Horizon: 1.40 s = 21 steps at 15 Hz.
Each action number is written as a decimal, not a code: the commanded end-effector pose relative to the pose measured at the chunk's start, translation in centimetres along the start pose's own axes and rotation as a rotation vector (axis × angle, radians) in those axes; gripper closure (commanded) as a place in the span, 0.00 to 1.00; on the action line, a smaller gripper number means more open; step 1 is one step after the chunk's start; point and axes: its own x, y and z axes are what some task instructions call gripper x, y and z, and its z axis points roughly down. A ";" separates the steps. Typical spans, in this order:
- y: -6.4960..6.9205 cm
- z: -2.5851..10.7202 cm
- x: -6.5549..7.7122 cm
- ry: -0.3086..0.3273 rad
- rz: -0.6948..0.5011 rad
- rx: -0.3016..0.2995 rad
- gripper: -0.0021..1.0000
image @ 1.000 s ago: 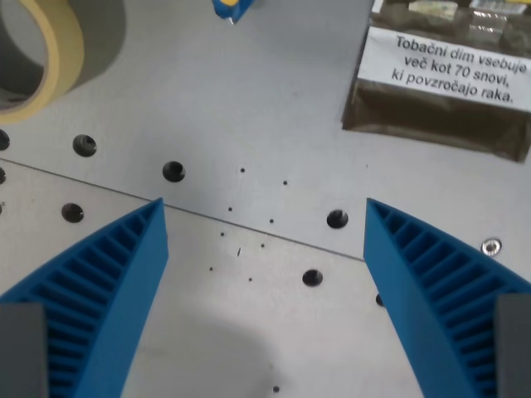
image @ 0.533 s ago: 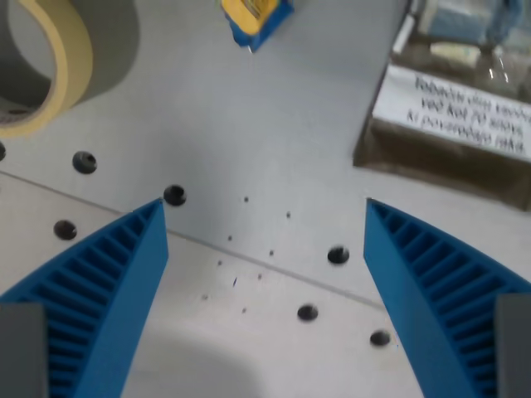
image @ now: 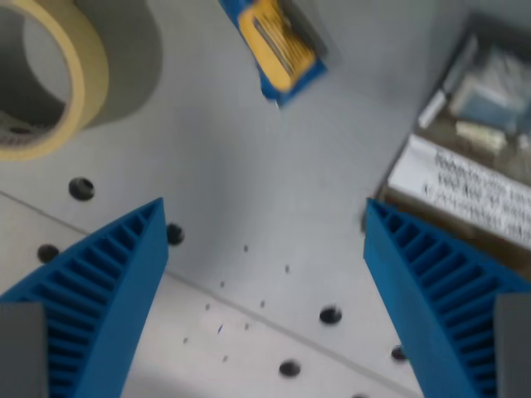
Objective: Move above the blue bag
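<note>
The blue bag (image: 278, 50), a small blue packet with a yellow panel, lies on the grey table near the top middle of the wrist view. My gripper (image: 264, 222) hangs open over the bare table below it in the picture, with nothing between its ribbed blue fingers (image: 91, 290). The bag is well clear of both fingertips. The picture is motion-blurred.
A roll of beige tape (image: 58, 75) stands at the top of the wrist view's left. A brown tobacco pouch with a white warning label (image: 465, 191) lies at the wrist view's right. The metal table (image: 249, 182) has bolt holes and a seam.
The whole scene has slid down and toward the wrist view's right, so the camera has moved toward the blue bag. More of the bag is now in view. The gripper stays open.
</note>
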 end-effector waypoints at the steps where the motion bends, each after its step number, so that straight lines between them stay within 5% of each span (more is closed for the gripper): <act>1: 0.2 0.8 2.0 -0.002 -0.268 0.068 0.00; 12: -0.7 5.1 6.2 0.049 -0.451 0.082 0.00; 21: -0.8 7.5 8.5 0.051 -0.473 0.085 0.00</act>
